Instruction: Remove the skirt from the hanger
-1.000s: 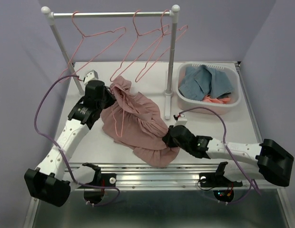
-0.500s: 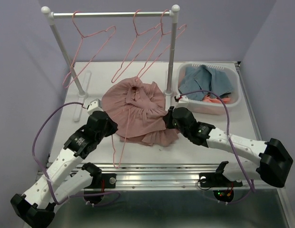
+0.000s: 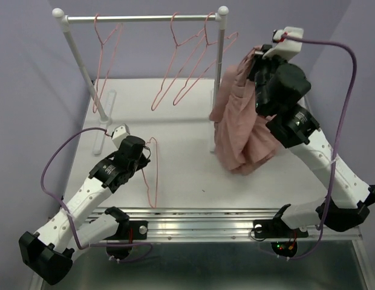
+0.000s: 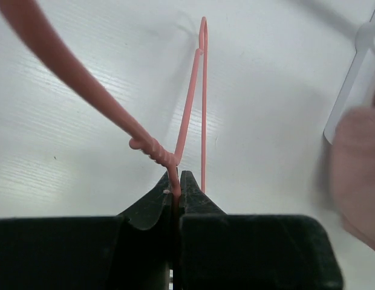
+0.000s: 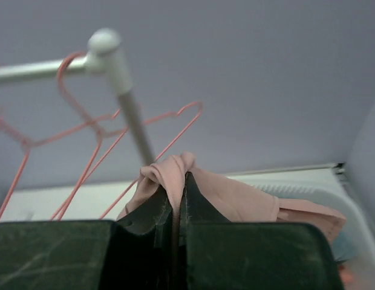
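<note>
The pink skirt (image 3: 239,124) hangs free of the hanger, lifted high at the right of the table by my right gripper (image 3: 255,60), which is shut on its bunched top edge (image 5: 175,172). The bare pink wire hanger (image 3: 153,172) is held over the left of the table. My left gripper (image 3: 142,156) is shut on the hanger's neck just below the twisted part (image 4: 152,151), above the table surface.
A white clothes rail (image 3: 142,18) at the back carries three empty pink hangers (image 3: 187,57). Its right post (image 3: 218,72) stands just left of the hanging skirt. The white basket of clothes is hidden behind the skirt and right arm; its rim shows in the right wrist view (image 5: 308,187).
My right gripper has lifted the skirt up and to the right, off the hanger. My left gripper has kept hold of the hanger, which is now bare above the table.
</note>
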`<state>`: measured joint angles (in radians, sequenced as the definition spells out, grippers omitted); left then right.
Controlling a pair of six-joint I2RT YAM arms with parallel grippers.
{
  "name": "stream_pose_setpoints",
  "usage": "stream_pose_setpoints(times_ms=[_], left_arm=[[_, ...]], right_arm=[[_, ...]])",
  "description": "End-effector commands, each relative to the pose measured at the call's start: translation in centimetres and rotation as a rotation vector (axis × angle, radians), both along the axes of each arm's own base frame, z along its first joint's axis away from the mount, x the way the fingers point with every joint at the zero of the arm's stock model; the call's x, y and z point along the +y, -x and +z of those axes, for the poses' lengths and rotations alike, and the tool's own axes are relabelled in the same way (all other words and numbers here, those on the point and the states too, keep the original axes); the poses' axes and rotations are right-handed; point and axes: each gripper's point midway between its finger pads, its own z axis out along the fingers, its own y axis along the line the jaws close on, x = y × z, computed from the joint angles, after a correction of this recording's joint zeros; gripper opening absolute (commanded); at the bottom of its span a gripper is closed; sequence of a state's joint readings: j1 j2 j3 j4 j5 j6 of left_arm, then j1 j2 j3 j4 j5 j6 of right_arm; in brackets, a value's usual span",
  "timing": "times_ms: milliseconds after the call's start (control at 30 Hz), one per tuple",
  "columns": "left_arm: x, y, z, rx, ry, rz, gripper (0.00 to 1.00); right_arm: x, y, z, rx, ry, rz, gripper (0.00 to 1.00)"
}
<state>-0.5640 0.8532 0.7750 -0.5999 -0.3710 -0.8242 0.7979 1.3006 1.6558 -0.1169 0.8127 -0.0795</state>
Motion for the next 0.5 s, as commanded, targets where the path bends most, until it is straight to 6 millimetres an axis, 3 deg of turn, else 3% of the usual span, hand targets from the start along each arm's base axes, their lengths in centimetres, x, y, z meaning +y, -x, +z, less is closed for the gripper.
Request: stream_pose_setpoints(times_ms=[0,33,133,167,233,267,400,467], left_arm=[[0.5,-0.7,3.4,-0.104,0.019,0.032,0.0],[0.6,-0.7,3.4,-0.106,0.018,0.032,0.0],[0.6,-0.7,3.4,-0.115,0.021,0.028,0.0],[0.6,-0.7,3.2,-0.113,0.018,0.026,0.0],[0.7,-0.9,3.3,-0.118,0.008,0.031,0.0],[0.8,-0.9,3.4,-0.119,0.004,0.037,0.0],[1.3,-1.2,3.7,-0.131,-0.02,0.057,0.0],[1.3,-1.3,3.8,-0.132,-0.025,0.058,0.0]], right_arm=[[-6.7,-1.0,8.7,-0.136,0.073,-0.228,0.01],[-6.5,-2.2,9.4,-0.147,0.085,-0.239,0.01],[-8.2,-2.6,13.3,-0.22,0.132,-0.298,0.01],[-9.8,-1.3,16.3,-0.297,0.098,-0.34,0.01],[-9.6,-2.8,16.8,-0.327,0.153,-0.398,0.01],[-10.9,-2.6,17.9,-0.375,0.11,-0.448,0.01],[-12.0,-7.4,15.7,-0.357,0.144,-0.485,0.03],[-13.8,-9.4,14.1,-0.326,0.161,-0.52,0.03]])
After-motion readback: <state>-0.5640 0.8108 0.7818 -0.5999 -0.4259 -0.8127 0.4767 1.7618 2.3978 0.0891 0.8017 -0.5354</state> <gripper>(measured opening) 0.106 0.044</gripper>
